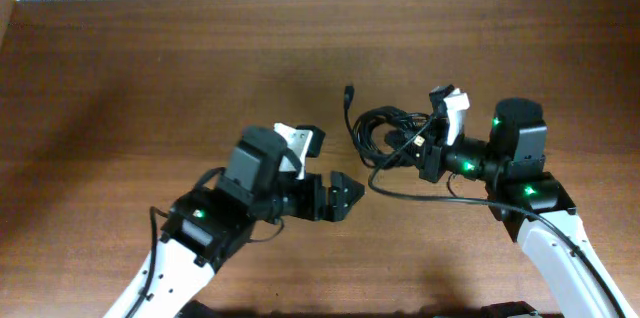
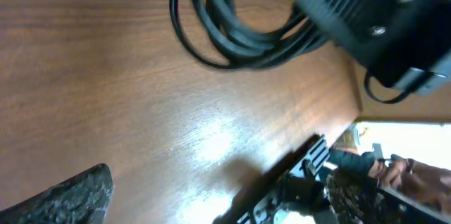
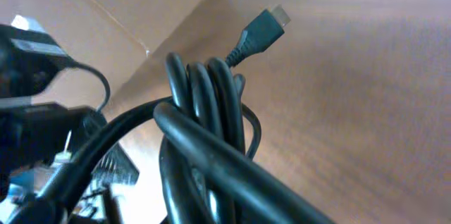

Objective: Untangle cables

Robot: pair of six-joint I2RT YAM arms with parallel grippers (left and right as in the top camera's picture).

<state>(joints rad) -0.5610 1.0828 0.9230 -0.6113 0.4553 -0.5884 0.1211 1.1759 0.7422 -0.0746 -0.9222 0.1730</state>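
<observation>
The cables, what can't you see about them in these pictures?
- How many cables there are: overhead, the coil is too small and overlaps itself.
- The coil's top: left wrist view, cut off by the top edge; the right arm covers its right side.
- Fingertips of the right gripper: overhead, under its own body; right wrist view, blurred close cords fill the frame.

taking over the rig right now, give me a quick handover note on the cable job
Left gripper: jaws open, empty, apart from the coil.
Right gripper: shut on the cables at the coil's right edge.
Cables: one tangled coil held up above the table, with one plug sticking out.
Done: nothing separated yet.
To do: pull every cord free and lay them apart.
</observation>
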